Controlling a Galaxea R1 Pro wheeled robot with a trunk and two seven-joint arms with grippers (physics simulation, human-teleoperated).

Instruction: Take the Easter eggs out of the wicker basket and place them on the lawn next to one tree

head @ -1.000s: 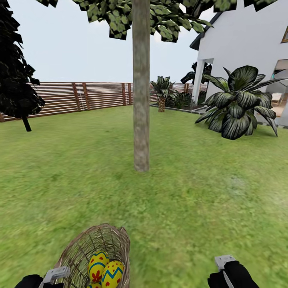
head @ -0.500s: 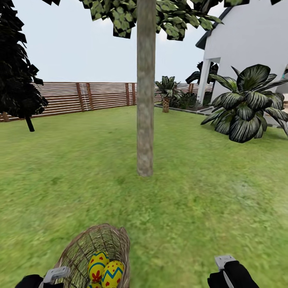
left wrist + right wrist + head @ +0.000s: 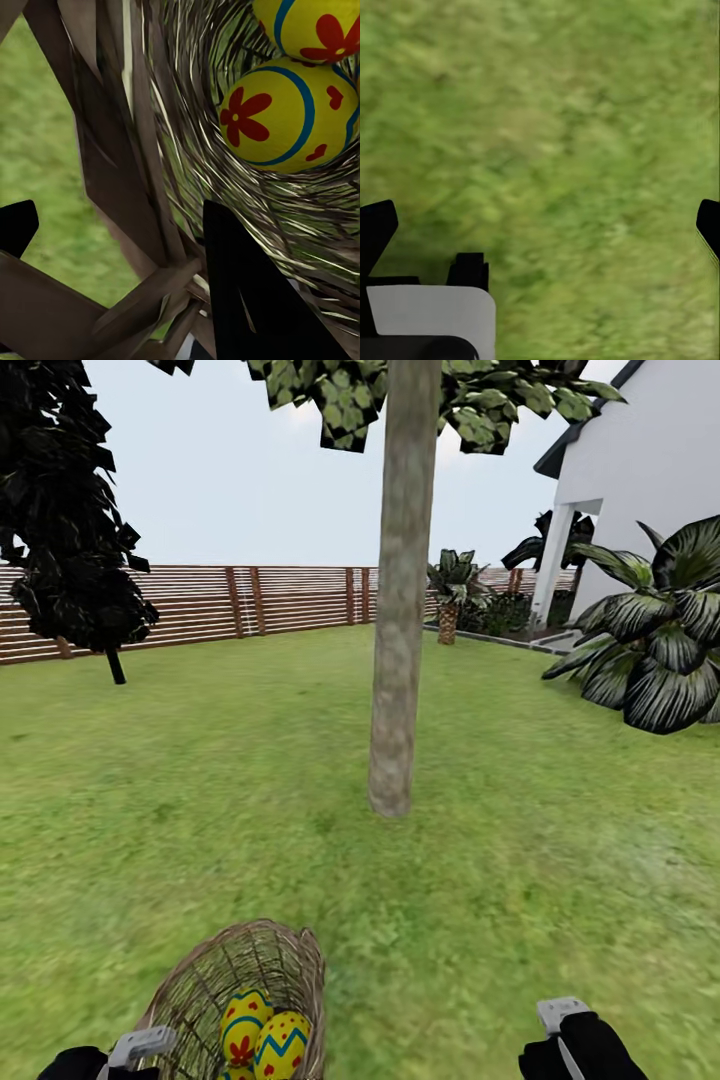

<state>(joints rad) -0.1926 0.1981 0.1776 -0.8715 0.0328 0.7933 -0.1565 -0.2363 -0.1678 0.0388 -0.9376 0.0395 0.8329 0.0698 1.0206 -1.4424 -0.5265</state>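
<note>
The wicker basket [image 3: 240, 1000] sits low in the head view, at the robot's left side — a deep, rounded bowl of brown woven strands, tilted so its open mouth faces up and back toward the head camera. Inside it lie the Easter eggs [image 3: 262, 1035]: bright yellow, one banded with blue and dotted with red flowers, another crossed by a blue zigzag; a third barely peeks at the lower edge. The left wrist view looks into the weave, where a yellow egg with red flowers and hearts [image 3: 289, 112] rests against the basket's inner wall, a second one touching it.

The left gripper [image 3: 112, 240] has its dark fingers on either side of the basket's wall and flat brown handle strips, clamped on the basket. The right gripper [image 3: 540, 225] hangs over bare lawn [image 3: 520, 860], fingers spread wide, holding nothing.

Ahead stands the tree [image 3: 400, 620] — a straight mottled grey-brown trunk under green leaves — well apart from the basket.
</note>
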